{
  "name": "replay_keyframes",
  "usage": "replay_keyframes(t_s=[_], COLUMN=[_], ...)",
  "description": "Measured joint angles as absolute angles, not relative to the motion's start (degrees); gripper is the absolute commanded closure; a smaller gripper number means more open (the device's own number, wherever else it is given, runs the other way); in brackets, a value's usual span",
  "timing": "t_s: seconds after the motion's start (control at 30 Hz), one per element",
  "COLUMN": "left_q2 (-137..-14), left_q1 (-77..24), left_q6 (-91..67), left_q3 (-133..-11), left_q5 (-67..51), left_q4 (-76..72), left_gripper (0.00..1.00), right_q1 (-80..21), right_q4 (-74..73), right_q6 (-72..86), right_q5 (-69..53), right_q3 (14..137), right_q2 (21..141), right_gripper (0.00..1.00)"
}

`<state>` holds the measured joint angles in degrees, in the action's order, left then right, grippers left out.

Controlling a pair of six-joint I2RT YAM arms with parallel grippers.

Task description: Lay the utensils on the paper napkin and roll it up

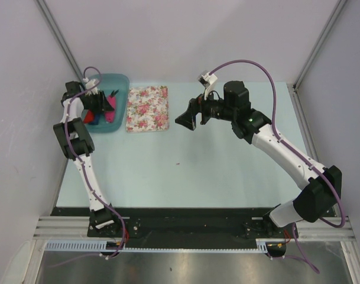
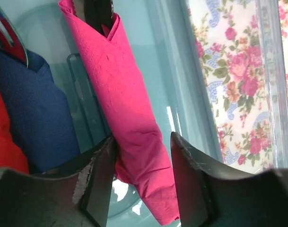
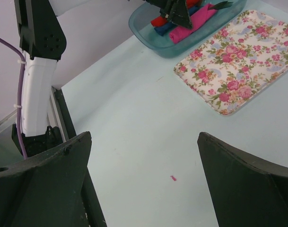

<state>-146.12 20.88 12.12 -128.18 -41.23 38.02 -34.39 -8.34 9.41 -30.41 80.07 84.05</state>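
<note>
The paper napkin (image 2: 129, 104) is rolled into a magenta tube and lies inside a translucent teal bin (image 1: 122, 80) at the upper left of the top view. The dark ends of the utensils (image 2: 99, 9) stick out of the roll's open end at the top of the left wrist view. In the right wrist view the tines of the fork (image 3: 222, 4) show past that end; the knife cannot be made out.

The left hand (image 2: 143, 139) is down in the bin, its two fingers straddling the lower part of the roll, partly spread. A thin strip of bin floor shows between the right-side finger and the paper. The other finger stands right at the roll's edge, and contact there cannot be judged. The roll rests on the bin floor.

To the left of the pink roll lie a blue roll (image 2: 35, 109) and a red roll (image 2: 4, 142), side by side in the same bin. Just right of the bin, on the pale bench (image 1: 197, 165), lies a floral cloth (image 1: 147, 108).

The right hand (image 3: 144, 137) hangs over bare bench near the centre of the top view, right of the floral cloth, its fingers spread wide and holding nothing. A tiny pink speck (image 3: 173, 178) lies on the bench below it.
</note>
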Motion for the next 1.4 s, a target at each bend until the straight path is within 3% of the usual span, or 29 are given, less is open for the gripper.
replay_keyframes(t_s=[0.23, 0.53, 0.63, 0.67, 1.03, 1.2, 1.4], left_q2=[-142.12, -135.44, -132.27, -131.07, -113.54, -102.91, -89.45], left_q1=[20.80, 21.56, 21.63, 21.63, 18.46, 7.92, -7.03], left_q6=[13.17, 14.02, 13.89, 13.56, 8.43, 5.58, 1.80], left_q3=[-124.36, -120.42, -119.20, -118.76, -116.53, -111.39, -95.98], left_q5=[-37.26, -33.12, -33.10, -33.10, -32.38, -26.44, -18.35], left_q4=[37.30, 35.42, 34.98, 34.92, 38.50, 39.77, 37.74], left_gripper=[0.26, 0.21, 0.12, 0.01, 0.00, 0.00, 0.00], right_q1=[-34.26, -33.65, -33.30, -33.08, -23.29, -17.69, -11.25], right_q4=[-8.36, -8.38, -8.36, -8.34, -9.32, -9.93, -11.27], right_q6=[9.39, 9.21, 9.04, 8.97, 9.37, 9.08, 8.62], right_q5=[-30.44, -30.96, -31.11, -31.14, -31.99, -32.49, -32.42], right_q3=[79.57, 78.11, 77.52, 77.25, 73.23, 69.91, 63.68], right_q2=[83.53, 80.62, 79.46, 79.11, 76.14, 75.42, 74.41], right_gripper=[0.00, 0.00, 0.00, 0.00, 0.00, 0.00, 0.00])
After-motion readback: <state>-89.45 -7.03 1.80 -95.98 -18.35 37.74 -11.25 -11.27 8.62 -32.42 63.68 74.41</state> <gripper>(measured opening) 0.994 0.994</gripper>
